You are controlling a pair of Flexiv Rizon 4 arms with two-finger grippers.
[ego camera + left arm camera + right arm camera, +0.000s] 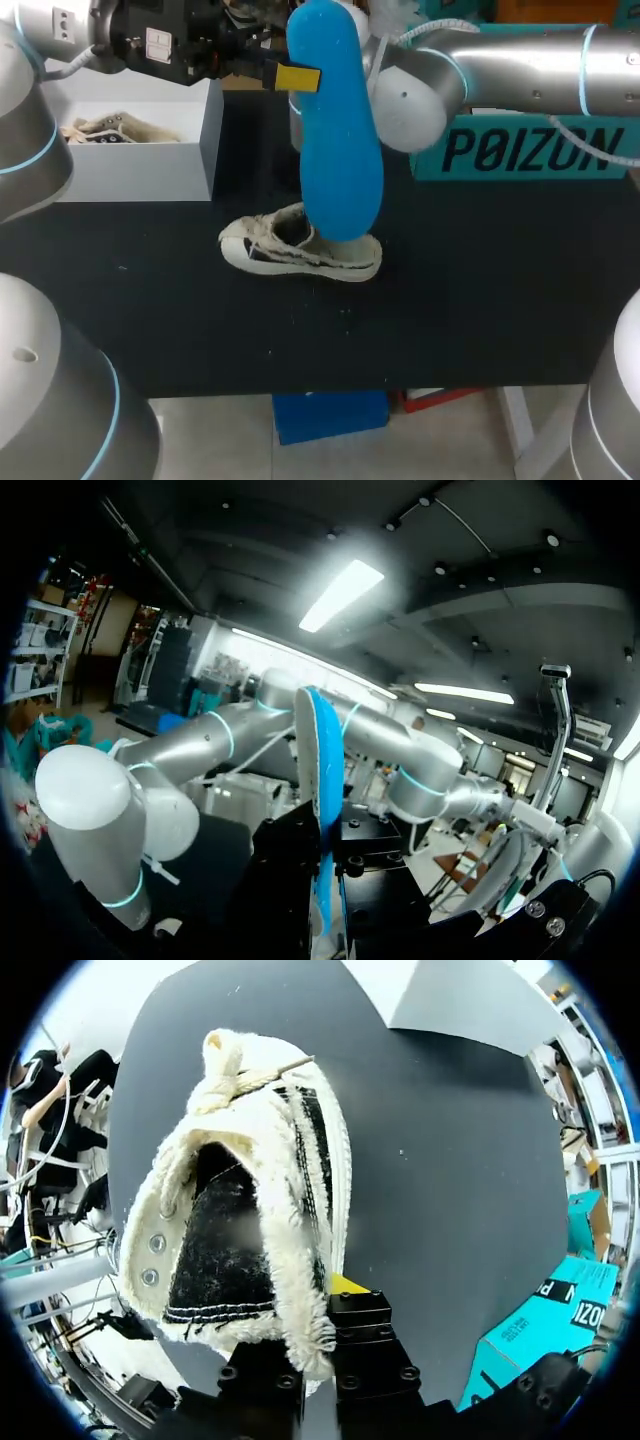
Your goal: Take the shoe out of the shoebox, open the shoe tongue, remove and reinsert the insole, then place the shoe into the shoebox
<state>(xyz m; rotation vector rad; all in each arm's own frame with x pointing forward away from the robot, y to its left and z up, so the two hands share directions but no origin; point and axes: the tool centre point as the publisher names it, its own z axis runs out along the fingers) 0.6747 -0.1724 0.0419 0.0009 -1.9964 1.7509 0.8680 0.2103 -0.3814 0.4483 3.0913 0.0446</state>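
Head camera: high, behind, looking down on table (480,300); shoe (290,250) central, insole (340,130) toward 12 o'clock. Right wrist: close over same shoe, facing down. Left wrist: hard against insole edge, facing roomward.

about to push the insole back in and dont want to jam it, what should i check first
1. Insole gripped: ok. The blue insole stands upright, pinched in the left gripper.
2. Shoe held: ok. The right gripper clamps the heel wall of the shoe.
3. Shoe mouth open: ok. It gapes wide and the dark inside shows.
4. Shoe seated: ok. It sits sole down on the table.
5. Insole end lined up with the mouth: cannot tell. In the head view its lower end covers the heel.
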